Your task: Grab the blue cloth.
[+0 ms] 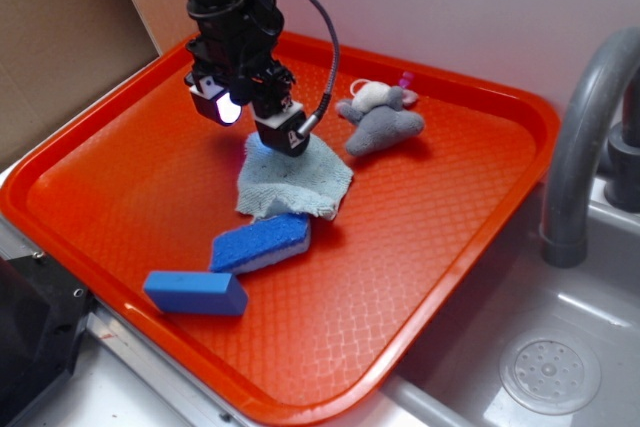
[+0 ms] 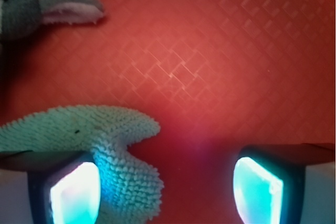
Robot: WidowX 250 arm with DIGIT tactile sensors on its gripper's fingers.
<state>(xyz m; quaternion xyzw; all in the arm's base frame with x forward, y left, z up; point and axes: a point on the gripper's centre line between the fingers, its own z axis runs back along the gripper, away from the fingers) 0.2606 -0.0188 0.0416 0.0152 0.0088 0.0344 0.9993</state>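
Gripper (image 2: 168,190) low over the red tray (image 1: 420,277) — jaws apart, blue cloth's (image 1: 293,180) edge between them.

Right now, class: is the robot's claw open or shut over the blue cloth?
Open. In the wrist view the claw has its two lit pads wide apart with bare tray between them; the blue cloth lies against one pad only.

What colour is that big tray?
Bright orange-red tray with a woven diamond texture, clearest in the wrist view.
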